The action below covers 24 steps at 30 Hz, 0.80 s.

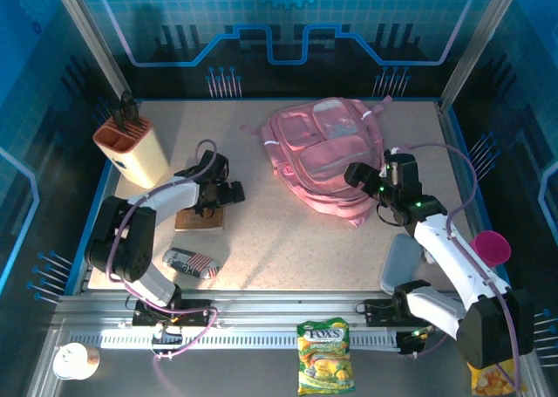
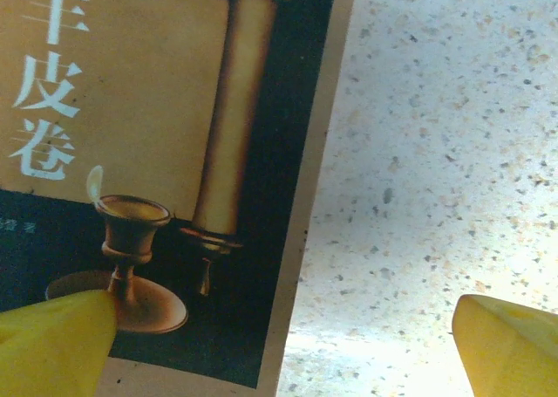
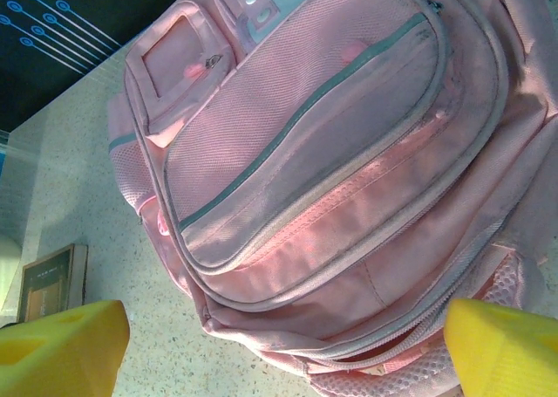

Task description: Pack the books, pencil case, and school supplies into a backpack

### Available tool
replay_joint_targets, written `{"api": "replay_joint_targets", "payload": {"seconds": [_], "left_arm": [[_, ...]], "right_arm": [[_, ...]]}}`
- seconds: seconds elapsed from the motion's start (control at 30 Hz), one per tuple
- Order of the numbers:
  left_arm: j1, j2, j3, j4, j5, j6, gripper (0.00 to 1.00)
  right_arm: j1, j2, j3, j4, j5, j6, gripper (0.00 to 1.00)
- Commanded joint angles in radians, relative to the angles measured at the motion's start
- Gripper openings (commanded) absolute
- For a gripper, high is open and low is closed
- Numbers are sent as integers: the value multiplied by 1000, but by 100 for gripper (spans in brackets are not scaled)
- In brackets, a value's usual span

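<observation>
The left gripper [image 1: 212,198], jaws wide open, is hovering over the dark book [image 1: 199,220] at centre-left, hiding much of its cover. Its wrist view is cropping the book at the top and left edges. The right gripper [image 1: 370,181], also open, is pointing at the pink backpack [image 1: 327,157] at upper centre. The striped pencil case [image 1: 190,263] is lying at lower left.

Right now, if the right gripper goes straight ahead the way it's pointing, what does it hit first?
The pink backpack. The right gripper, jaws open, points at its lower front with nothing in between. How far off the fabric is, I can't judge from these views.
</observation>
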Motion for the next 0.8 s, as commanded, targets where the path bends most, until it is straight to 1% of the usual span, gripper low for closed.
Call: {"api": "replay_joint_targets", "payload": {"seconds": [0.0,0.1,0.27,0.37,0.43,0.5,0.6,0.7,0.77], "left_arm": [[-11,32,21,-34,152,-44,98],[-45,64,25,10,228,-89,98],[-139,140,75,83,324,-166,98],[-181,182,114,119,380,-186,98],[-192,191,132,137,406,-189,98],[-191,181,141,141,413,-184,98],[-185,128,156,111,388,-146,99],[-155,56,155,78,343,-125,99],[-118,1,128,74,314,-127,99]], "right_arm": [[13,-18,6,22,28,7,94],[13,-11,5,28,24,9,94],[13,1,6,29,13,12,93],[13,5,4,28,5,12,93],[14,10,4,29,-5,14,93],[17,18,3,36,-17,15,93],[31,41,12,44,-36,9,93],[68,90,44,47,-51,-13,93],[109,138,81,45,-55,-33,93]]}}
